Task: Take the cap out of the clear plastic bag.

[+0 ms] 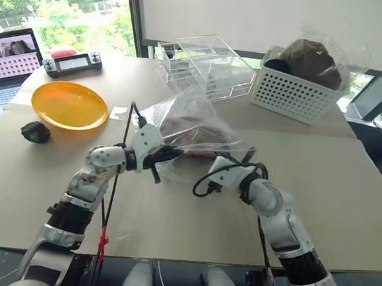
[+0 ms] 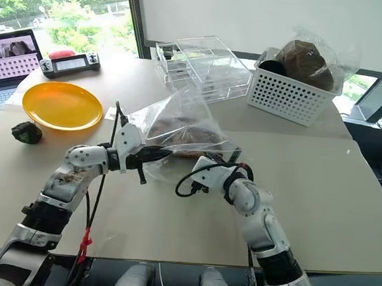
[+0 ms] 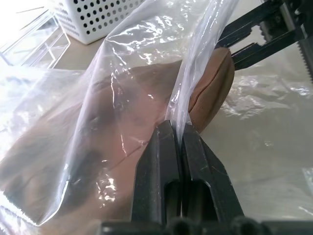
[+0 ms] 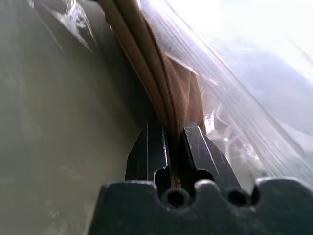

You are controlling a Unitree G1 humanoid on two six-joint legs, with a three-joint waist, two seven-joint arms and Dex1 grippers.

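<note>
We see the clear plastic bag (image 1: 191, 126), thin, wrinkled and glossy, raised in a loose tent shape near the middle of the table. Its lower part rests on the surface. Inside lies the cap (image 3: 122, 147), soft brown matte fabric. Its rim edge (image 3: 217, 83) comes out of the bag mouth, and the film is draped over the rest.

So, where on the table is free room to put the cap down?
Bare table lies right of the bag, before the white basket. The front left corner is free too. The back is crowded: plate, clear boxes.
</note>
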